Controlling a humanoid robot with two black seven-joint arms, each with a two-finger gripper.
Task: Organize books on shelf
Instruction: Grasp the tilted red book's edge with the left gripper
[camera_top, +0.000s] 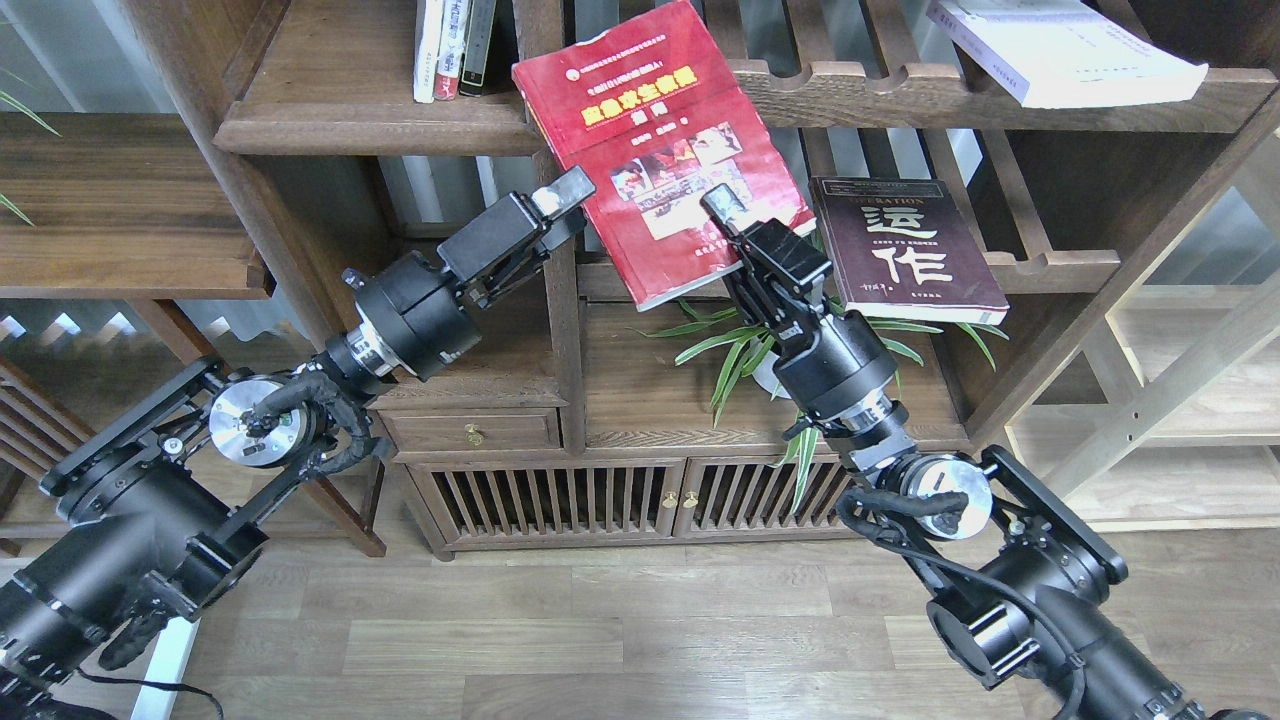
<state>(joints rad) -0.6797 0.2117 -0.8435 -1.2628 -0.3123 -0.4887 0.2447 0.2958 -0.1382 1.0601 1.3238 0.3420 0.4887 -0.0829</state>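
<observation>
The bright red book (665, 150) hangs tilted in the air in front of the bookcase post. My left gripper (568, 208) is at its left edge, fingers above and below the edge. My right gripper (722, 212) comes up from below, one finger flat on the cover, and clamps the lower part. The dark maroon book (905, 245) lies on a slatted rack to the right. The thick white-lavender book (1060, 50) lies on the upper slatted rack. The solid dark brown shelf (350, 130) is at the upper left.
Three thin books (455, 50) stand at the right end of the solid shelf. A green plant (745, 345) sits on the low cabinet (560, 490) under the red book. A pale shelving unit (1190, 400) stands at the right, a dark side shelf (120, 200) at the left.
</observation>
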